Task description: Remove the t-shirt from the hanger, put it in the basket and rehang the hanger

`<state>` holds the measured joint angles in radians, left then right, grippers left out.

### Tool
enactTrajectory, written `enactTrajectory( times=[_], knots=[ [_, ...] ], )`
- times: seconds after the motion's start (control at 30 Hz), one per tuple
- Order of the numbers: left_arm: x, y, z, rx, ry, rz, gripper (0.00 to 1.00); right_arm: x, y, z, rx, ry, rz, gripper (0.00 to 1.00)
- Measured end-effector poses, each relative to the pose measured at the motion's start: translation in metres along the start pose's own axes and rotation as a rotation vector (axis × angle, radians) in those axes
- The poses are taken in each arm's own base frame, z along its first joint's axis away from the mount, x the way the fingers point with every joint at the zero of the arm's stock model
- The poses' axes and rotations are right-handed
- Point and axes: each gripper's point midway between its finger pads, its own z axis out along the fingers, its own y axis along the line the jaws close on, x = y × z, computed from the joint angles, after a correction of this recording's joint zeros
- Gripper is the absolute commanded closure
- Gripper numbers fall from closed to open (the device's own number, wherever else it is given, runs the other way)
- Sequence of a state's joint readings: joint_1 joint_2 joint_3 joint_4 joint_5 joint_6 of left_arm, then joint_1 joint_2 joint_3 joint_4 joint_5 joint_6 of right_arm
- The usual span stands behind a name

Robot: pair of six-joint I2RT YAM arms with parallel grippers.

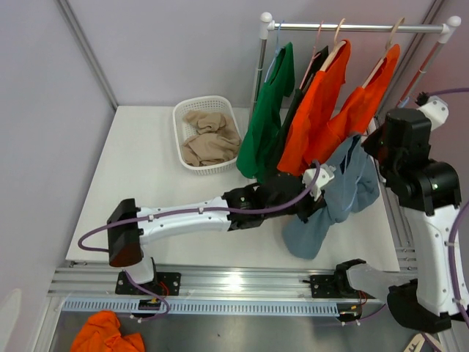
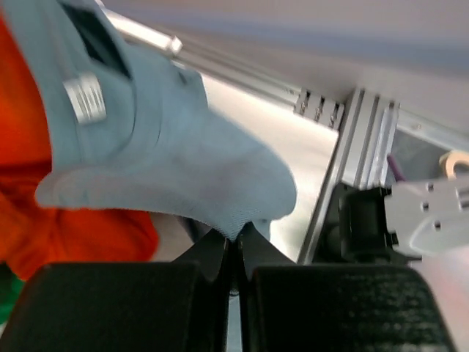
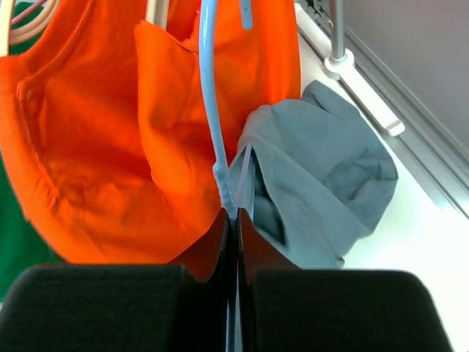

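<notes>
White worktop (image 1: 146,169), right of centre in top view: grey-blue cotton t-shirt (image 1: 350,183) hanging low. Left hand (image 2: 234,236) clamped on its edge; right hand (image 3: 233,218) pinched onto pale blue plastic hanger (image 3: 210,110). Best: draw fabric down-left steadily, hanger held fixed.

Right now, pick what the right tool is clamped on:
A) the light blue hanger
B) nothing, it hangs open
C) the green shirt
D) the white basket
A: in the right wrist view the right tool is shut on the neck of the thin light blue hanger, with the grey-blue t-shirt bunched just beside it.
</notes>
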<state>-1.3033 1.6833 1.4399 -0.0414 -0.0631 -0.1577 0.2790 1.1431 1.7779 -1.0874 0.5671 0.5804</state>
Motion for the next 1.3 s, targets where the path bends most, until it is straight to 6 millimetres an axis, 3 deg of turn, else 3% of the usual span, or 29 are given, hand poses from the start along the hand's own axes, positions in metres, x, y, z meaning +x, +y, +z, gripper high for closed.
enactTrajectory(
  times=[0.13,0.27,0.4,0.6,0.7,0.77,0.87,0.97,1.07,1.17,1.3],
  knots=[
    [-0.028,0.015,0.003,-0.002,-0.034,-0.02,0.99,-0.002,-0.016,-0.023,-0.012,-0.016,0.018,1.0],
    [-0.016,0.016,0.009,0.033,0.01,-0.051,0.99,-0.01,-0.025,-0.033,-0.002,-0.045,0.005,1.0],
    [0.023,0.006,0.016,0.095,0.111,-0.105,0.99,-0.028,-0.022,-0.045,-0.044,-0.099,0.024,1.0],
    [0.136,0.007,0.014,0.099,0.364,-0.209,0.99,-0.053,-0.029,-0.072,-0.081,-0.184,0.065,1.0],
    [0.157,0.012,0.007,0.066,0.424,-0.218,0.99,-0.057,-0.015,-0.075,-0.136,-0.163,0.084,1.0],
    [0.147,0.015,0.009,0.049,0.41,-0.208,0.99,-0.048,-0.002,-0.071,-0.179,-0.11,0.083,1.0],
    [0.112,0.019,0.015,0.022,0.35,-0.172,0.99,-0.028,0.014,-0.054,-0.201,-0.02,0.059,1.0],
    [0.064,0.022,0.019,-0.001,0.247,-0.128,0.99,-0.003,0.015,-0.036,-0.162,0.062,0.015,1.0],
    [0.033,0.027,0.016,-0.024,0.182,-0.1,0.99,0.009,0.009,-0.032,-0.129,0.106,-0.011,1.0],
    [0.022,0.034,0.012,-0.047,0.166,-0.094,0.99,0.004,0.002,-0.046,-0.136,0.097,-0.005,1.0],
    [0.026,0.055,0.008,-0.09,0.199,-0.116,0.99,-0.016,-0.005,-0.073,-0.171,0.05,0.025,1.0]
  ],
)
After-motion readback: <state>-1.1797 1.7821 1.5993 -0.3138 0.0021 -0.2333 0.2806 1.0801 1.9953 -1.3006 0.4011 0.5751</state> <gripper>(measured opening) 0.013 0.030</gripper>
